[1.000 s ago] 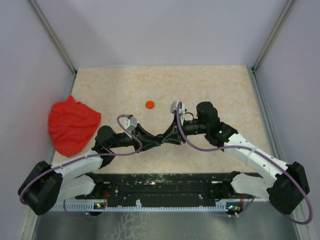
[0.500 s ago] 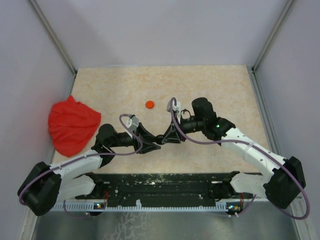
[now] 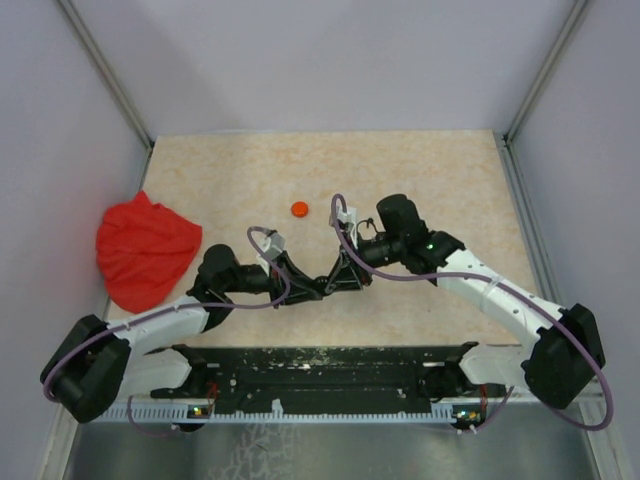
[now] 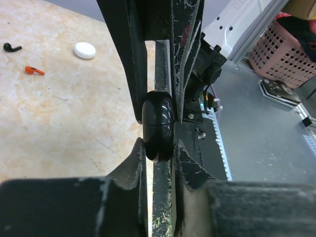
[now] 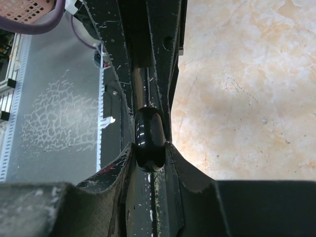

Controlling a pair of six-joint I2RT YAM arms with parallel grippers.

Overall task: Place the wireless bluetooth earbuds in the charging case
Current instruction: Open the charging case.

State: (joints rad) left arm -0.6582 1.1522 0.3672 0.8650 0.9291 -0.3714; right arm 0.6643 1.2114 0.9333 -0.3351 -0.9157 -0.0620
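1. Charging case [image 4: 158, 126]: black, glossy, rounded, seen edge-on. It is held off the tabletop [image 3: 420, 170] mid-way between the two arms. No open seam shows, so the lid looks closed.
2. Left fingers [image 4: 140, 150] are closed tight on the case's lower end. Right fingers [image 5: 170, 150] are clamped on the same case from the opposite side, so both have hold at once.
3. Earbuds: one black earbud [image 4: 11, 47] and one orange earbud [image 4: 33, 70] lie loose on the tabletop, well apart from the case and near a white disc [image 4: 84, 50]. None is seated.
4. Step, as I judge it: a two-handed grip to get the case open or reoriented, with insertion not yet begun. The next move likely calls for one side to hold firm while the other works the lid; the glossy shell could slip.
5. Views: only the left wrist shows the earbuds and the white disc. The overhead view alone shows the arms meeting tip to tip, an orange disc [image 3: 300, 208] beyond them, and a red cloth [image 3: 147, 250] at the left edge. The right wrist adds only the case and bare tabletop.
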